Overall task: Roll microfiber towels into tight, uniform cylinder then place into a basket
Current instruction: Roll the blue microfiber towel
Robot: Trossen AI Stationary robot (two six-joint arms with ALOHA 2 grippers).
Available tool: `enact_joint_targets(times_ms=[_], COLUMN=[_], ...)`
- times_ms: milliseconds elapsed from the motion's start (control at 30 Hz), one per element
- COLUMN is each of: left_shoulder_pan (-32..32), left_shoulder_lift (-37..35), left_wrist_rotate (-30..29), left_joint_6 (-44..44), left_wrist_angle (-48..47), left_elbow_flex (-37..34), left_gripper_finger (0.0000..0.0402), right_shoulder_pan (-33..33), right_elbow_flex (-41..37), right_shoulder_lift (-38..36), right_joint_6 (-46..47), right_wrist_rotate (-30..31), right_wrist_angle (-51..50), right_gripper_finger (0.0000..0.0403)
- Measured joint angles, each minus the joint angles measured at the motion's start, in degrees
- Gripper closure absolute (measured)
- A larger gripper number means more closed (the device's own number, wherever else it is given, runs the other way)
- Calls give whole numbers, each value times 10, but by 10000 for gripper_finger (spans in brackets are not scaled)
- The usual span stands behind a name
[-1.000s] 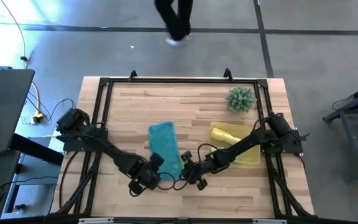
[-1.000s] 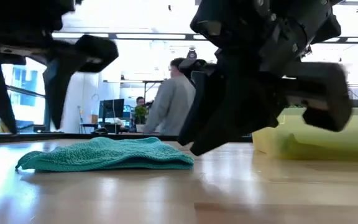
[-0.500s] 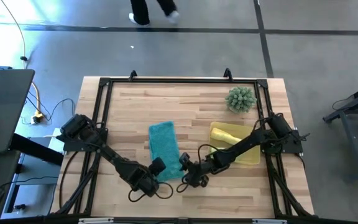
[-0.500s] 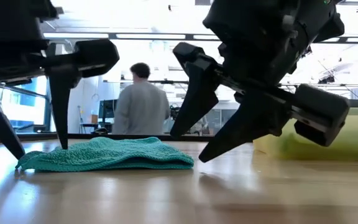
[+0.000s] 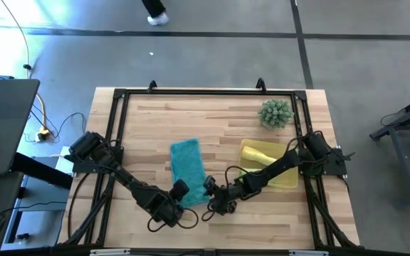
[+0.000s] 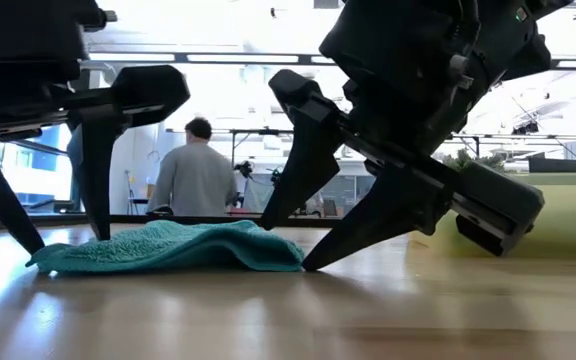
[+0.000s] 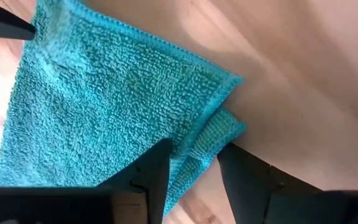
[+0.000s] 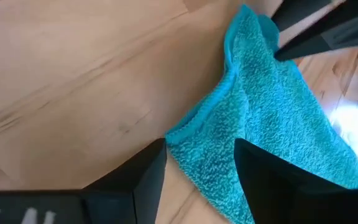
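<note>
inside, the basket (image 5: pixel 286 179) holds a yellow towel (image 5: pixel 258 153); both arms' fingers spread at the teal towel (image 5: pixel 188 169).

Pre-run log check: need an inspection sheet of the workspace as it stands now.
Surface: wood table, black frame round it.
Job's things: teal towel lying folded, not rolled; yellow basket at the right with something yellow in it.
Clutter: spiky green plant at the far right.
End effectors: left end effector open, straddling a near towel corner; right end effector open at the other near corner.
Cables: loops by both arm bases; a yellow lead on the floor, left.
Surroundings: a person beyond the table, back turned.
</note>
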Motion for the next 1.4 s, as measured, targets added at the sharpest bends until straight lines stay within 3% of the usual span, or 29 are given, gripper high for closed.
enact_joint_targets(times_ms=[133, 400, 467, 633, 933, 1167, 1400], left_shoulder_pan=[0, -1, -3, -14, -40, -43, -52], left_shoulder_lift=[1, 2, 2, 2, -1, -8, -47], left_wrist_rotate=[7, 16, 16, 12, 10, 16, -2], left_joint_6=[-18, -135, -159, -218, -316, -422, -492], left_wrist_angle=[21, 24, 23, 24, 42, 37, 35], left_elbow_flex=[0, 0, 0, -1, -1, -1, 0], left_gripper_finger=[287, 345, 364, 398, 390, 390, 390], right_shoulder_pan=[0, 1, 4, 3, -23, -44, -58], right_elbow_flex=[-1, -2, -2, -4, -4, -4, -4], right_shoulder_lift=[2, 3, 2, -10, -22, -23, -24], right_joint_6=[25, 150, 166, 225, 375, 476, 498], right_wrist_rotate=[-1, -21, -23, -46, -176, -185, -186], right_wrist_angle=[4, -2, -2, 10, 61, 94, 94], right_gripper_finger=[244, 378, 396, 390, 401, 401, 401])
